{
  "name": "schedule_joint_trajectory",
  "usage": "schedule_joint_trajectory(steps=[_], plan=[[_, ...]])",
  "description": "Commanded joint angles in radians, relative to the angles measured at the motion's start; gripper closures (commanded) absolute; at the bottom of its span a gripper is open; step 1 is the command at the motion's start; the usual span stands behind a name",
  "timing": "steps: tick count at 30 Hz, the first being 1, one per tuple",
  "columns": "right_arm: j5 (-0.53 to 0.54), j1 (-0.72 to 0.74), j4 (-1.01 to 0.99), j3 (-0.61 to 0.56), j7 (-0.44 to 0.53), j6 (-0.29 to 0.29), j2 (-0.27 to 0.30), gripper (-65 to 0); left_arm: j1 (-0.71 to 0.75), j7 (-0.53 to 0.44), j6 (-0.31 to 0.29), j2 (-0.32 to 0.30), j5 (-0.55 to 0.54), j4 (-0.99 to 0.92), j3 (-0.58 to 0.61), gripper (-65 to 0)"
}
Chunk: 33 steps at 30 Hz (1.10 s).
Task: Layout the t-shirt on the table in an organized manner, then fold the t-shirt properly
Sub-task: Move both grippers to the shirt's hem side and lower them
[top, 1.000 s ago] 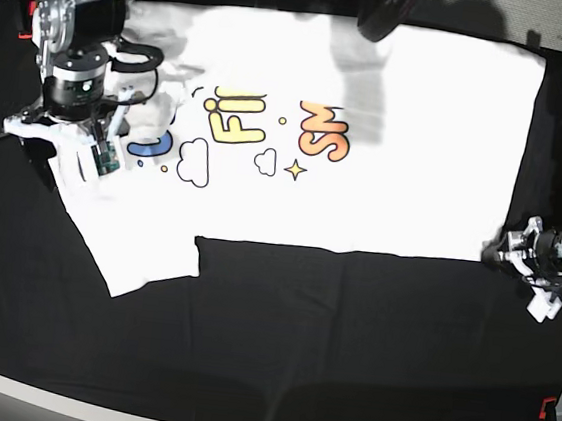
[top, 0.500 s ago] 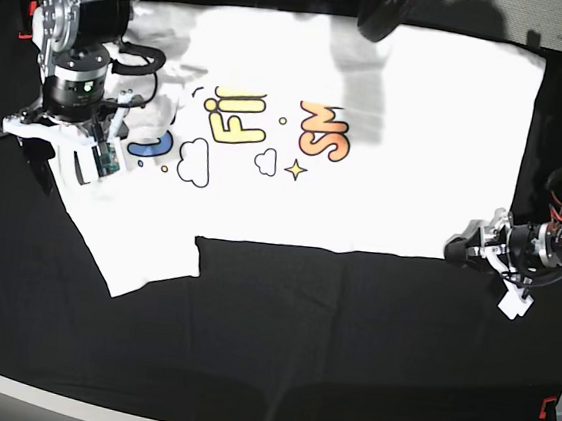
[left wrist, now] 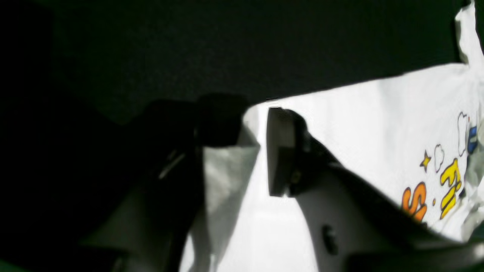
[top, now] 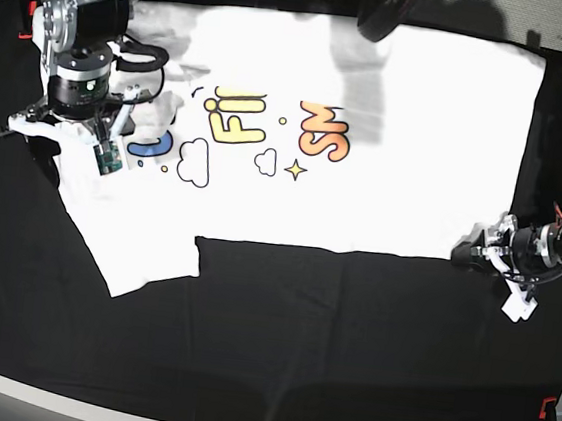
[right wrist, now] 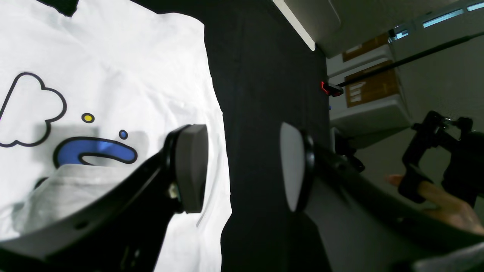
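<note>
The white short-sleeved cotton t-shirt with yellow and orange lettering (top: 369,139) lies spread across the far half of the matte black cloth worktop (top: 346,358), soft and limp, best pinched at hem corners, where the left gripper (left wrist: 253,147) straddles cloth with jaws parted, the right gripper (right wrist: 244,166) part open.

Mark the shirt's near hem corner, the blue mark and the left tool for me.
white printed t-shirt (top: 458,247): base view, near hem corner.
blue curved mark (right wrist: 94,151): right wrist view, its middle.
left tool (left wrist: 251,151): left wrist view, between fingertips.
</note>
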Motion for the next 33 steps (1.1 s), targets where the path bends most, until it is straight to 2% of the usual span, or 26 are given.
schedule_joint_trajectory(steps=[1,3,9,13,18,20,25,27,30,33], plan=[[-0.023,0.006,0.017,0.006,0.017,-0.011,0.013,-29.7,-0.027,-0.013,-0.009,-0.017,-0.017,0.013,-0.006,-11.1],[-0.023,0.006,0.017,0.006,0.017,-0.011,0.013,-29.7,-0.027,-0.013,-0.009,-0.016,-0.017,0.013,-0.006,0.0],[-0.023,0.013,-0.005,0.006,0.047,-0.011,-0.033,-29.7,-0.027,-0.013,-0.009,-0.016,-0.017,0.013,-0.006,0.0],[-0.019,0.089,-0.121,0.014,0.062,-0.011,-0.089,-29.7,-0.027,-0.013,-0.009,-0.014,-0.017,0.013,-0.006,0.0],[0.116,0.256,-0.366,0.097,0.106,-0.009,-0.174,-29.7,-0.027,-0.033,-0.009,-0.008,-0.018,0.013,-0.006,0.0],[0.187,0.327,-0.452,0.134,0.106,0.037,-0.196,-29.7,-0.028,-0.032,-0.009,-0.008,-0.018,0.013,-0.006,0.0],[0.434,0.503,-0.628,0.222,0.109,0.233,-0.219,-29.7,-0.027,-0.032,-0.009,-0.008,-0.018,0.013,-0.006,0.0],[0.499,0.579,-0.715,0.253,0.116,0.28,-0.219,-29.7,-0.027,-0.032,-0.009,-0.008,-0.017,0.013,-0.006,0.0],[0.563,0.697,-0.88,0.301,0.139,0.314,-0.219,-29.7,-0.027,-0.032,-0.009,-0.008,-0.018,0.013,-0.006,0.0],[0.627,0.81,-1.081,0.348,0.164,0.411,-0.219,-29.7,-0.027,-0.032,-0.009,-0.008,-0.017,0.013,-0.006,0.0]])
